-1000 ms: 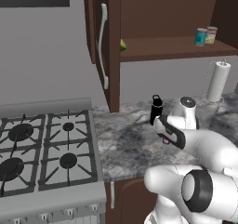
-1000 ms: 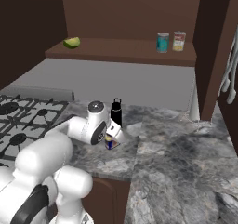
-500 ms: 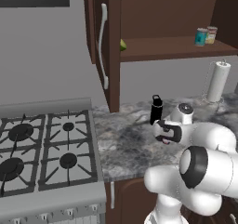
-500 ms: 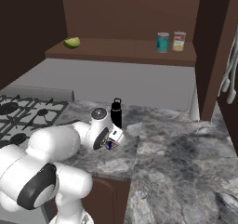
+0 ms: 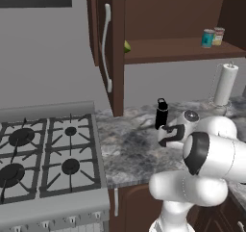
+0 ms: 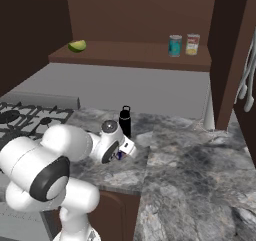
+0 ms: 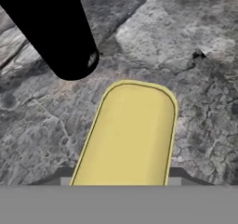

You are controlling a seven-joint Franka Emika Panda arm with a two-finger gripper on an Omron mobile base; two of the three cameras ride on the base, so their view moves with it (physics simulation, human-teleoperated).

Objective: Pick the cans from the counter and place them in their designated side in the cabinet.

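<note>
A dark blue can with a yellow top (image 7: 128,135) stands on the marbled counter (image 6: 200,170), just in front of the tall black bottle (image 6: 125,121), with the robot's gripper (image 6: 121,154) lowered over it; in the hand view the can's yellow top sits between the finger tips, but whether the jaws have closed on the can cannot be told from the pictures. In the right base view, a sliver of the can's dark body (image 6: 120,156) peeks out below the white hand. The teal can (image 6: 175,45) stands up on the shelf of the dark brown wall cabinet (image 6: 130,55), far right, just beside a pale can with a red-and-yellow label (image 6: 192,44). A green fruit (image 6: 77,46) lies at the shelf's left end. The cabinet door (image 5: 103,48), with its long curved silver handle (image 5: 106,48), hangs open to the left. A gas stove (image 5: 43,159) flanks the counter on the left, and a paper towel roll (image 5: 225,83) stands at the far right.
</note>
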